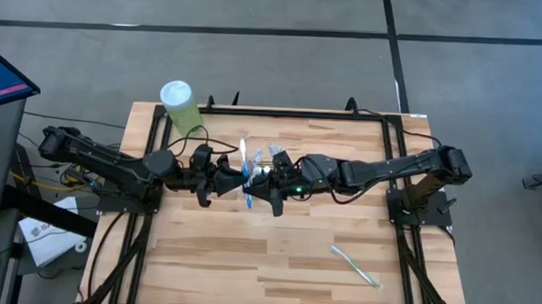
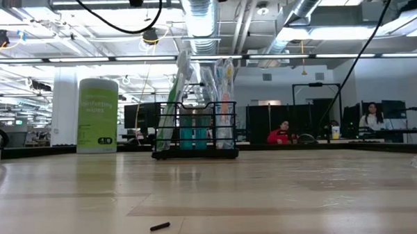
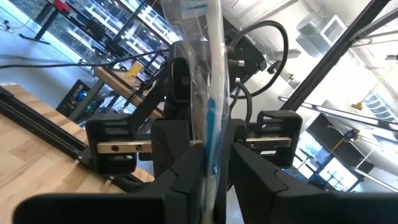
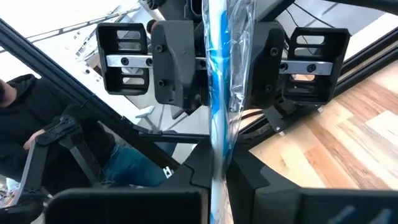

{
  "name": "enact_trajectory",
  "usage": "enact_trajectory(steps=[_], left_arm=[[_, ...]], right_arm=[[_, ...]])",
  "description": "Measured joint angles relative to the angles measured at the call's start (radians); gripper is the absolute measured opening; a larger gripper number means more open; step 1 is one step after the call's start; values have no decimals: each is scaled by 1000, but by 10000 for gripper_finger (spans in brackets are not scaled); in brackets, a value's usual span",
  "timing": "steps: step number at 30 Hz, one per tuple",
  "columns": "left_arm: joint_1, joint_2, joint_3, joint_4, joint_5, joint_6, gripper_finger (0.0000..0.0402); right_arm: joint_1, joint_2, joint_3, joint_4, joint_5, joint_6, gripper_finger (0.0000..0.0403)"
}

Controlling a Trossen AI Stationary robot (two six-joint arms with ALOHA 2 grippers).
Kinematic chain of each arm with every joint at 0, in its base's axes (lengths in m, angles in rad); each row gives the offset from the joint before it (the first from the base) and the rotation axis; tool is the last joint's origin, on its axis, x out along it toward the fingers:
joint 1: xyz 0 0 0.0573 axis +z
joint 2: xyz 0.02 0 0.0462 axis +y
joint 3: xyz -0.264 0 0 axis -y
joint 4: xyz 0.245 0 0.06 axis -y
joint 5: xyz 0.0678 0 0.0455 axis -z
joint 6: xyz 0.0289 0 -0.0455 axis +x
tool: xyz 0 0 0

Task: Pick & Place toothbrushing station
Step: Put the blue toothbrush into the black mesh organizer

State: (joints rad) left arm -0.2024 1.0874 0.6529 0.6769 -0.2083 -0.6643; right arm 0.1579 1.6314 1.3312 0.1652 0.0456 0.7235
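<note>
A blue-and-white toothbrush in a clear wrapper (image 1: 245, 174) sits between my two grippers at the table's middle. My left gripper (image 1: 236, 180) comes from the table's left and my right gripper (image 1: 259, 181) from its right. Only the right one is shut on the toothbrush, which also shows in the left wrist view (image 3: 211, 124) and the right wrist view (image 4: 219, 93). The black wire-mesh caddy (image 2: 195, 135) stands on the table with several toothbrushes upright in it. In the high view the arms mostly hide it. My left gripper has the wrapped toothbrush about mid-length (image 3: 210, 163) between its two slightly open fingers. The fingers come level from the table's left and lie across it. The toothbrush is held up off the table. My right gripper pinches the same toothbrush about mid-length (image 4: 217, 149) between its two fingers. The fingers come level from the table's right, across it and right opposite the left gripper's fingers.
A green canister with a white lid (image 1: 179, 107) stands at the table's far left corner. A loose green toothbrush (image 1: 355, 266) lies at the near right. A small black piece (image 2: 160, 227) lies near the front edge. People sit in the room beyond.
</note>
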Motion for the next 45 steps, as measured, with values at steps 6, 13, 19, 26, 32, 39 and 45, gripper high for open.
enact_trajectory(steps=[6, 13, 19, 26, 32, 39, 45], left_arm=[[0, 0, 0, 5, 24, -17, 108], [1, 0, 0, 7, -11, -23, 151], [3, 0, 0, 19, -11, -23, 159], [3, 0, 0, 21, -1, -22, 139], [3, 0, 0, 21, -1, -22, 117], [3, 0, 0, 21, 0, -22, 78], [3, 0, 0, 21, 12, -23, 16]], right_arm=[[7, 0, 0, -10, -22, 3, 14], [19, 0, 0, -17, -24, 18, 14], [25, 0, 0, -67, -50, 36, 14], [32, 0, 0, -77, -52, 37, 15], [32, 0, 0, -80, -53, 37, 16], [32, 0, 0, -83, -56, 34, 16], [31, 0, 0, -85, -57, 33, 16]])
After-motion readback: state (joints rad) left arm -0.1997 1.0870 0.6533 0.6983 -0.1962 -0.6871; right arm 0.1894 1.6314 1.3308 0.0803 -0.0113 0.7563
